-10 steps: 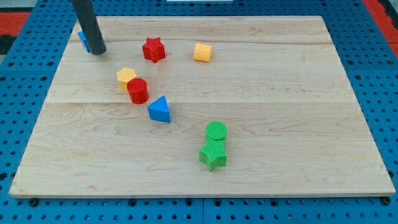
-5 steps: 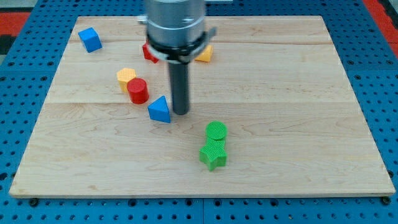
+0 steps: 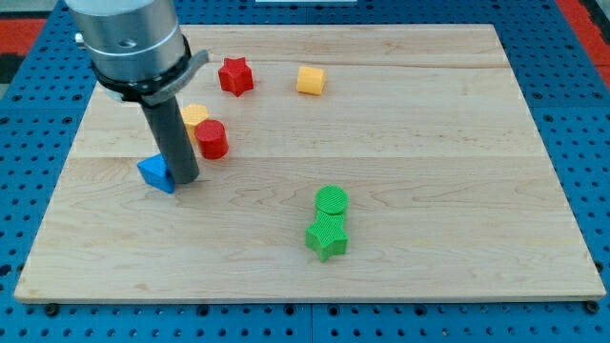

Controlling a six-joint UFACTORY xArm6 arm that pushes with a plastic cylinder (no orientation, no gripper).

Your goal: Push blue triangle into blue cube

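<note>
Camera view is showing the blue triangle [image 3: 155,173] sitting at the board's [image 3: 429,181] left, with my tip [image 3: 185,178] touching its right side; no claw is fitted, only the rod. Just right, the yellow block [image 3: 194,116] and red cylinder [image 3: 212,139] are touching. Farther right are lying the red star [image 3: 234,75], yellow cube [image 3: 310,80], green cylinder [image 3: 332,201] and green star [image 3: 327,236]. The blue cube is not showing.
</note>
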